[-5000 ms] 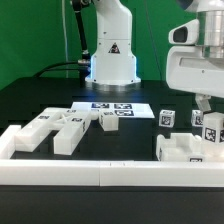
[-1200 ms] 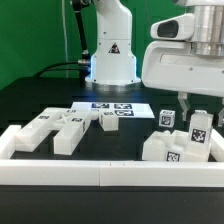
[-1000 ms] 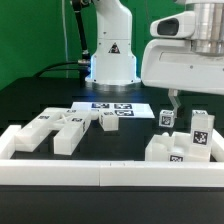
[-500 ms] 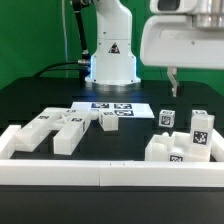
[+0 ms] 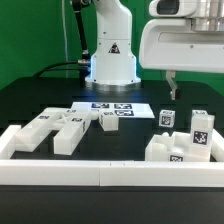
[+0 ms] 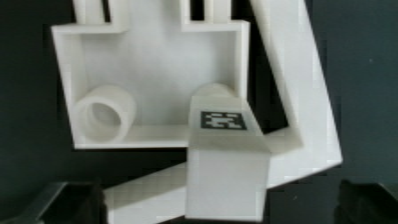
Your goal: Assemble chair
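While the gripper (image 6: 217, 203) hangs over the worktop (image 5: 40, 95) w/ fingers spread wide and nothing pinched, I log this entry.

LOCATION: chair sub-assy (image 5: 178, 148) sits directly beneath the gripper, just behind the border rail (image 5: 100, 172). In the wrist view its slab (image 6: 151, 60) and tagged bar (image 6: 222, 150) fill the space between the fingertips.

RISKS (my judgement):
- A straight descent could land a finger on the tagged bar instead of straddling it. Cause: the bar stands upright at a corner of the slab.
- A wide-open finger may clip a small tagged cube (image 5: 167, 118) just beside the sub-assy and knock it over.
- Joints may not be seated, so a sideways nudge could tip the stack vs. the rail.

COUNT:
- gripper: 1
- chair sub-assy: 1; tags seen from the wrist: 1; round holes in slab: 1
- small tagged cubes: 2
- loose chair pcs (image 5: 62, 128), well apart from the gripper toward the exterior view's left: 3 that I can separate, poss. more
- marker board (image 5: 118, 108), beyond those pcs: 1
- border rail: 1
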`<action>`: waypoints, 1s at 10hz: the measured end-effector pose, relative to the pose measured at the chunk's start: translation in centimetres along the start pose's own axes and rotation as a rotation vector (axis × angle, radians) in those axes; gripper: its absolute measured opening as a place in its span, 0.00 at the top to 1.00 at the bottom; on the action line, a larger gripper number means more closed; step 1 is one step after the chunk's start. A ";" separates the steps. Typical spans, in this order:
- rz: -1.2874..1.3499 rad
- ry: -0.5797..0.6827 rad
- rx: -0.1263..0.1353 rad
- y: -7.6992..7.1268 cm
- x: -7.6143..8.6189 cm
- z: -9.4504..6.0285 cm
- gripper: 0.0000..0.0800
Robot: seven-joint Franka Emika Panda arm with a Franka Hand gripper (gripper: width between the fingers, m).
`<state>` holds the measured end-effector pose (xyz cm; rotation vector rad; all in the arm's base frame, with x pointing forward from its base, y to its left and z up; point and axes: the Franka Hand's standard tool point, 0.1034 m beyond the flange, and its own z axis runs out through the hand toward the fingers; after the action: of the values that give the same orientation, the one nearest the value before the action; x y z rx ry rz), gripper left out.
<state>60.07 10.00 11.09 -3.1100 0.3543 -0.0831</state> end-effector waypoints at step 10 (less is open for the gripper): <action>-0.517 -0.006 -0.004 7.3 -1.7 0.3 0.19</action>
<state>56.77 3.28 10.53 -3.1146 -0.4554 -0.0748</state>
